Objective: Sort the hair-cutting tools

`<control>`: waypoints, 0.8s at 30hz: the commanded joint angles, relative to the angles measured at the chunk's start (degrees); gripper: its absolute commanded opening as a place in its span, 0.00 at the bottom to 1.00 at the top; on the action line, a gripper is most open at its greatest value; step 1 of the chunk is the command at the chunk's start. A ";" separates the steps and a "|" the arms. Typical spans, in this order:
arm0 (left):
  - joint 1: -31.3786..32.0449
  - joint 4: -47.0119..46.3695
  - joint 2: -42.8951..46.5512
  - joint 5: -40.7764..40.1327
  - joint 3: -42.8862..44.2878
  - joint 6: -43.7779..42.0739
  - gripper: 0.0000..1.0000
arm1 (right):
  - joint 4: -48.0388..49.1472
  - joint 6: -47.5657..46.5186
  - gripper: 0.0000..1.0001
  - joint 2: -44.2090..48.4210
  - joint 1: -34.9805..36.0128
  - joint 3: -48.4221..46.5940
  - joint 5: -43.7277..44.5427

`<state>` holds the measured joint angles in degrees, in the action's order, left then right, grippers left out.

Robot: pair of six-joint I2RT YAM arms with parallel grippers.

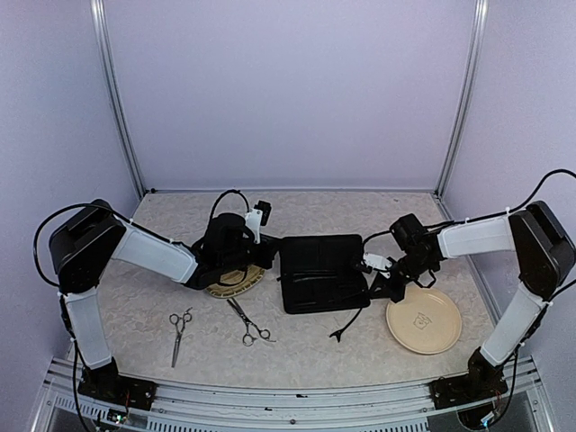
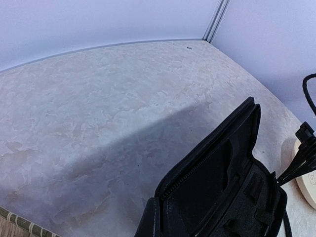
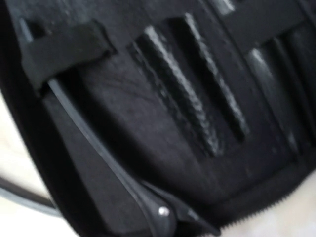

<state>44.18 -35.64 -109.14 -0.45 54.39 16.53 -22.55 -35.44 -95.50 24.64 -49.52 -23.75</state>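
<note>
Scissors (image 1: 180, 329) lay nearest on the table (image 1: 162, 225), a second pair (image 1: 249, 325) just beside, one hair clip (image 1: 347, 325) before the open black case (image 1: 319, 270); another clip (image 3: 106, 158) showed against its lining. Both grippers were pressed together, left gripper (image 1: 264, 256) at the case's back left corner, right gripper (image 1: 378, 268) at the case's right edge.
</note>
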 commanded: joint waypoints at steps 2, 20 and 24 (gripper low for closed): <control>0.55 -4.09 0.95 0.26 -0.54 1.40 0.00 | -1.12 2.06 0.00 -2.10 2.87 -3.20 -3.09; 1.08 -4.40 1.38 -1.59 -1.65 1.90 0.00 | -5.70 2.04 0.12 -5.41 10.50 -6.03 -5.73; 1.08 -4.53 1.39 -1.63 -1.66 1.89 0.00 | -8.18 0.90 0.08 -4.66 10.85 -6.05 -7.01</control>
<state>44.80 -36.77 -109.14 -1.96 52.82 17.63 -26.02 -33.36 -100.73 34.41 -55.40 -27.53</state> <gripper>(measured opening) 0.011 0.118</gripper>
